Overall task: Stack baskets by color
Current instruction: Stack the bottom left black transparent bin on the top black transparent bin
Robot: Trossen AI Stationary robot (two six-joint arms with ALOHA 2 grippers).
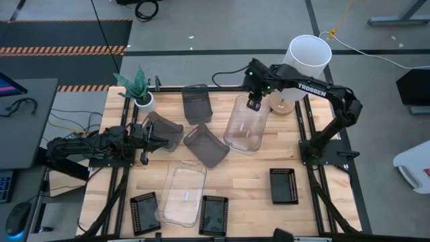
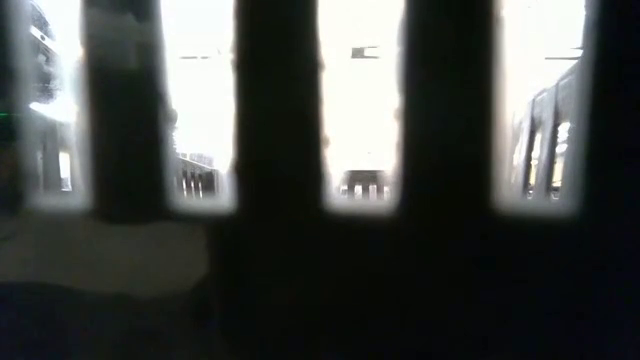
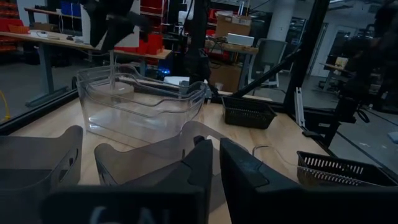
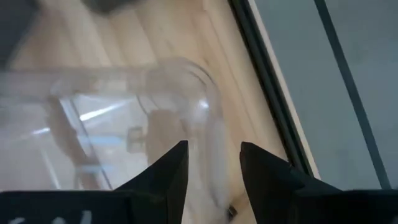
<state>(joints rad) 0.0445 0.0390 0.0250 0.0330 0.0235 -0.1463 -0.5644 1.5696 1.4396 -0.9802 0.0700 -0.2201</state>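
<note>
A clear basket (image 1: 245, 124) stands on its bottom at the table's far middle. My right gripper (image 1: 254, 104) hangs open, pointing steeply down, just above that basket's far rim (image 4: 208, 93); the rim runs under the gap between the fingers (image 4: 213, 165), and I see no touch. A second clear basket (image 1: 183, 195) lies nearer the front. Three smoky grey baskets (image 1: 196, 102), (image 1: 205, 144), (image 1: 164, 131) lie left of centre. Black perforated baskets (image 1: 144, 212), (image 1: 213, 215), (image 1: 283, 185) sit along the near side. My left gripper (image 1: 149, 139) waits at the left, shut and level.
A tall white cylinder (image 1: 309, 60) stands at the far right corner, close behind my right arm. A small potted plant (image 1: 140, 91) is at the far left. Black frame rails (image 1: 306, 128) run along both table sides. A dark grille close to the lens blocks the low view.
</note>
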